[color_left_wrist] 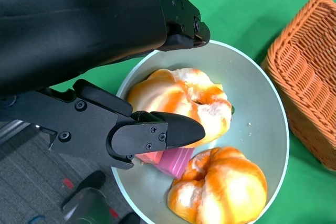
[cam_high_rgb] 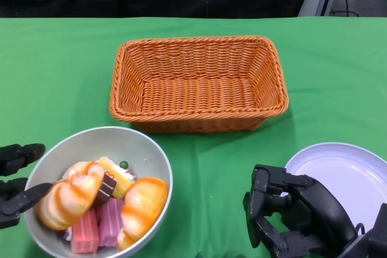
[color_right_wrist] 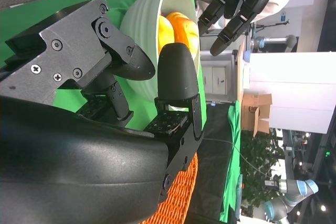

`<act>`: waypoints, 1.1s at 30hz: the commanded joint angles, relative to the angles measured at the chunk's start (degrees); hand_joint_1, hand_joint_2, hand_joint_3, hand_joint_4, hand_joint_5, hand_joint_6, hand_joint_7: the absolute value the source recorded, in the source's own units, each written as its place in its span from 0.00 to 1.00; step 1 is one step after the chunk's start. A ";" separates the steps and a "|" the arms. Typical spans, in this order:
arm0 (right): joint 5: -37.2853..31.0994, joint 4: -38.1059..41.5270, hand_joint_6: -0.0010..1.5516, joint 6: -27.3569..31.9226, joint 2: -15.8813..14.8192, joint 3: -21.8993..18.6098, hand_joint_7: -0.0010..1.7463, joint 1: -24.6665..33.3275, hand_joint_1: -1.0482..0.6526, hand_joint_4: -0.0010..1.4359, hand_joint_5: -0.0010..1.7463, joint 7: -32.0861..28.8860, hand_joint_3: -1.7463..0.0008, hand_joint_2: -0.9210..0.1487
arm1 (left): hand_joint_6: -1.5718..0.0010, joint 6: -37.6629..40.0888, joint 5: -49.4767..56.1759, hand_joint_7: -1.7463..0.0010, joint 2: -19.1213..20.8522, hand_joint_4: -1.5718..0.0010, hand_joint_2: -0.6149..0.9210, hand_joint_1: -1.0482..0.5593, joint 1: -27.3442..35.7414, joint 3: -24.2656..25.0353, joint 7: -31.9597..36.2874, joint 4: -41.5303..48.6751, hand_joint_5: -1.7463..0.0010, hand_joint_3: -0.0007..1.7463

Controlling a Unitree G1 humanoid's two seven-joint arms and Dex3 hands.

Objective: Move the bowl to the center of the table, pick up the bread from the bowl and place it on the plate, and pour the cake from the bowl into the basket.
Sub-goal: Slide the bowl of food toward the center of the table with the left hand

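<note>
The grey bowl sits at the table's front left. It holds two orange-striped breads, pink cake slices and a yellow cake. My left hand is at the bowl's left edge with its fingers apart. In the left wrist view one finger reaches over the rim beside a bread, above a pink cake. My right hand is held above the table at the front right beside the white plate, fingers half bent and holding nothing. The wicker basket stands empty.
The basket stands in the middle of the green table, just behind the bowl and the plate. Green cloth shows between bowl and right hand. The right wrist view shows the bowl, my left hand beyond it and the basket's edge.
</note>
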 commanded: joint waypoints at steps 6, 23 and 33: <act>0.16 0.32 0.42 -0.43 -0.52 -0.36 0.88 0.15 0.57 0.55 1.00 0.22 0.31 0.35 | 0.88 0.67 -0.06 0.99 -1.16 0.78 1.00 0.30 -1.71 -1.37 0.69 -0.53 0.97 0.30; 0.01 0.78 0.42 -1.31 0.08 -0.03 0.87 0.29 0.57 0.55 1.00 -0.19 0.31 0.35 | 0.87 2.86 -0.30 0.99 -4.10 0.76 1.00 0.29 -3.97 -4.16 3.30 -0.99 0.97 0.30; -0.06 0.87 0.42 -1.95 -0.03 -0.08 0.87 0.32 0.58 0.55 1.00 0.05 0.31 0.34 | 0.88 3.45 -1.27 1.00 -5.86 0.79 1.00 0.29 -4.92 -4.43 3.02 -0.99 0.99 0.29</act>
